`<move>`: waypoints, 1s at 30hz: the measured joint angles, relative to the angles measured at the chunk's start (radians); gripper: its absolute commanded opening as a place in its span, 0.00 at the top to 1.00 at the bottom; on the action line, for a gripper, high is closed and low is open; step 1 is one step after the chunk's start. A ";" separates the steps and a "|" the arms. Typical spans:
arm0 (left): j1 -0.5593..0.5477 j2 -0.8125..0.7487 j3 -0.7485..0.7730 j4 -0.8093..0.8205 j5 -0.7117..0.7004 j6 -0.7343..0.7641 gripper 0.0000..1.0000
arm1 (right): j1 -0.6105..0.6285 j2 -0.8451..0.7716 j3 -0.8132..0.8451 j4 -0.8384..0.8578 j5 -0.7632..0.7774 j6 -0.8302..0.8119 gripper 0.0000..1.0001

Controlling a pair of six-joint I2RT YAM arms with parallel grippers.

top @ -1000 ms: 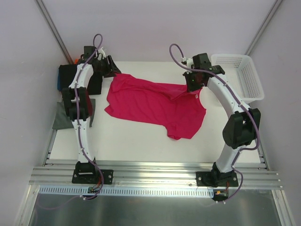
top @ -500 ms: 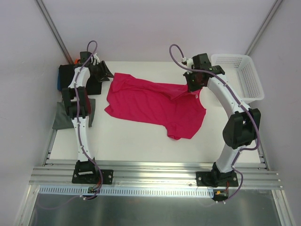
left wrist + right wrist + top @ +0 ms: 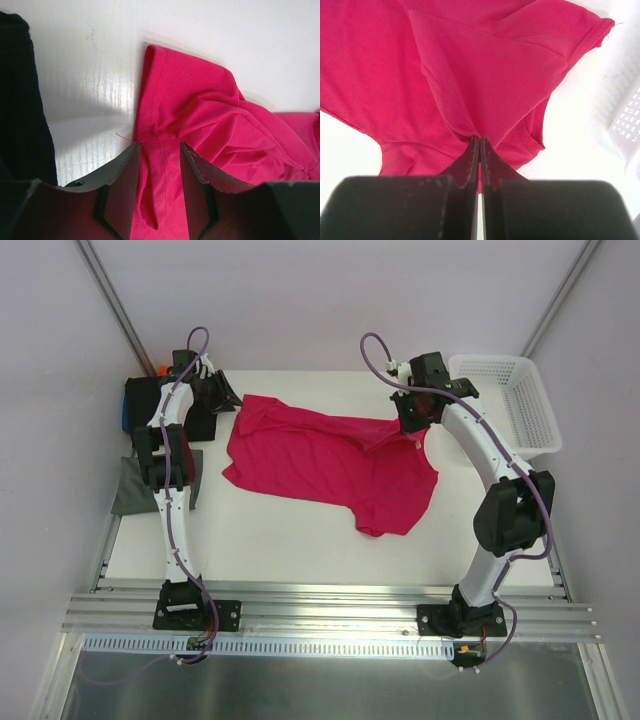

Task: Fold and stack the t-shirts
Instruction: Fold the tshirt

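Left wrist view: left gripper spread astride the bottom hem of the crimson t-shirt, black t-shirt to its left. Right wrist view: right gripper pinching that shirt; the overhead view shows the cloth drawn up to it.

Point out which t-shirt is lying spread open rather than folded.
The bright crimson-pink cloth t-shirt, rumpled and spread wide in the middle of the scene. The black cloth shirt and grey-green cloth shirt, off to the left, lie folded small.

The folded t-shirts are being partly hidden by the left arm; the crimson t-shirt and basket are being cropped at the right wrist view's edges.
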 measured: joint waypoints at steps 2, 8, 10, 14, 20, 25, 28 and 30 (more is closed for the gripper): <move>0.000 0.000 0.000 0.000 0.000 0.000 0.63 | 0.000 0.000 0.005 -0.001 0.001 0.000 0.99; 0.000 0.000 0.000 0.000 0.000 0.000 0.65 | 0.000 0.001 0.021 0.000 0.001 0.000 0.99; 0.000 0.000 0.000 0.000 0.000 0.000 0.66 | 0.000 0.002 0.021 0.000 0.002 0.000 0.99; 0.000 0.000 0.000 0.000 0.000 -0.002 0.67 | 0.000 0.005 0.021 0.000 0.006 0.000 0.99; 0.000 0.001 -0.002 0.000 0.002 -0.005 0.67 | 0.000 0.009 0.021 0.000 0.008 0.000 1.00; 0.000 0.001 -0.032 0.008 0.006 -0.011 0.67 | 0.000 0.019 0.034 0.000 0.008 0.000 0.99; 0.000 0.001 -0.055 0.005 0.010 -0.019 0.69 | 0.000 0.023 0.045 0.001 0.008 0.000 0.99; -0.001 0.001 -0.061 0.002 0.013 -0.022 0.70 | 0.000 0.026 0.050 0.002 0.008 0.000 0.99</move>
